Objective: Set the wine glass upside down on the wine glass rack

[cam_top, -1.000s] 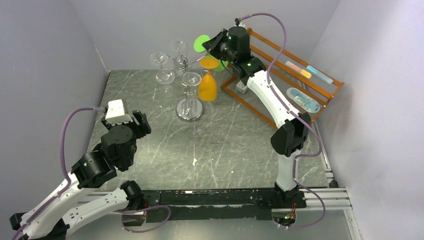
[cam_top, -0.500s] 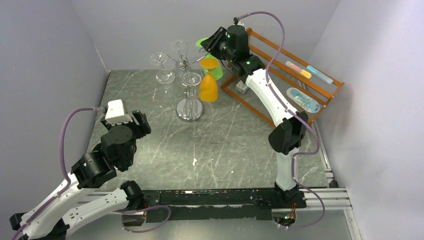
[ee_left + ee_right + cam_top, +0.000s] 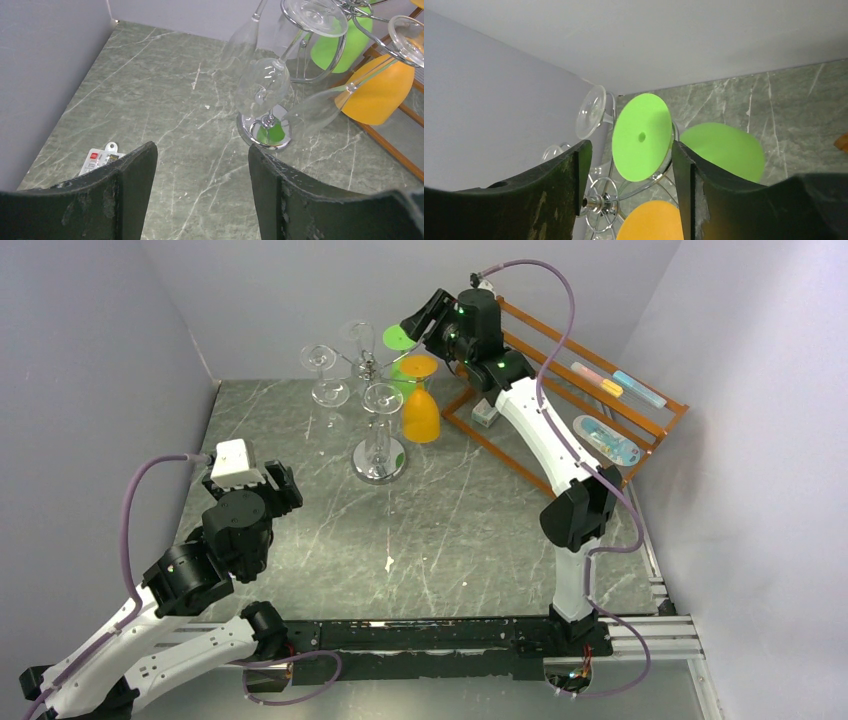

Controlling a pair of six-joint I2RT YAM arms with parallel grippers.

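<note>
R gripper point(image 3: 418, 320) is up high over the far edge of the table point(image 3: 450, 530) w/ jaws apart, gripping nothing. The round foot of the green wine glass point(image 3: 642, 136) shows between its fingers, just past the tips; can't tell if one finger grazes the rim. That glass hangs foot-up, bowl-down on the wine glass rack point(image 3: 379, 462), which stands near the middle of the far edge, alongside an orange glass point(image 3: 420, 412) and clear glasses point(image 3: 330, 392) hung likewise. L gripper point(image 3: 202, 150) — spread & empty, over the table's left side.
</note>
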